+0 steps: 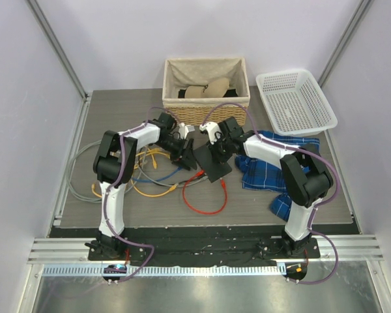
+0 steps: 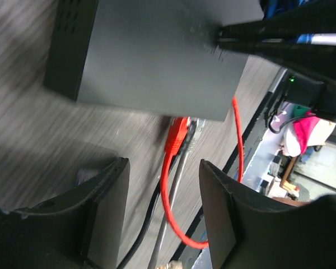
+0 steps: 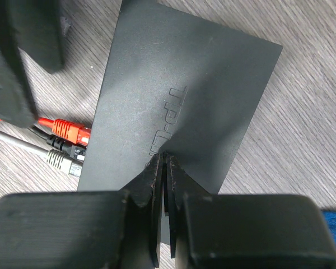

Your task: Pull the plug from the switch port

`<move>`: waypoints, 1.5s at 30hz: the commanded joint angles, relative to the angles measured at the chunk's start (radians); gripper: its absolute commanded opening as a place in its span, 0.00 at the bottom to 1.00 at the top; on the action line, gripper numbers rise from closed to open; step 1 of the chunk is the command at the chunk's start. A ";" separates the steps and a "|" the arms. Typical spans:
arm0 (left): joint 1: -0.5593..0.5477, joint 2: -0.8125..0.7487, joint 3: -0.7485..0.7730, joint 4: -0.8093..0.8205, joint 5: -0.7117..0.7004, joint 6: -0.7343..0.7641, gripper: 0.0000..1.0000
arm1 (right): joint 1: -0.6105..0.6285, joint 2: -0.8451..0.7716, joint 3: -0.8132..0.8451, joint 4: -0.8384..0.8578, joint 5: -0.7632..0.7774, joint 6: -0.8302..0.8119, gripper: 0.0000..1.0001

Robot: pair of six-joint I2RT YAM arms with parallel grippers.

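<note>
- the left claw (image 2: 162, 165) hangs open just short of the port edge. its two jaws are spread wide with nothing between them, and the gap lines up with the red plug (image 2: 176, 134), which reads as the setup for closing on it.
- the right claw (image 3: 163, 159) is closed on nothing, fingertips pressed together, and the tips rest on the top face of the switch (image 3: 179, 95) (touching, as far as the left wrist view shows). i judge this a brace: it pins the box so it does not slide along when the plug is tugged.
- the switch lies on the table (image 1: 260, 202) between the two arms. its port edge is turned toward the left arm, so a pull can run straight back along that arm's reach.
- three plugs sit side by side in the ports: the red plug, a black plug (image 3: 64, 147) and a grey plug (image 3: 59, 161). they are packed close, so the jaws could catch a neighbour instead.
- the red cable (image 1: 205, 199) loops loosely on the table in front of the switch, slack enough that it should not fight the pull.
- nothing is pulled yet. the next move calls for a short advance, a firm close on the red plug's body, then a straight draw away from the switch.
</note>
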 commanded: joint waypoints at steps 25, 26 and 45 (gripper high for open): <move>-0.079 0.129 0.019 0.115 -0.050 -0.077 0.45 | -0.002 0.019 -0.105 -0.104 0.043 0.003 0.10; -0.079 0.135 0.023 0.114 -0.064 -0.080 0.45 | -0.002 0.018 -0.106 -0.104 0.044 0.002 0.10; -0.133 0.170 0.085 0.026 -0.310 -0.090 0.10 | -0.004 0.010 -0.114 -0.098 0.050 -0.006 0.10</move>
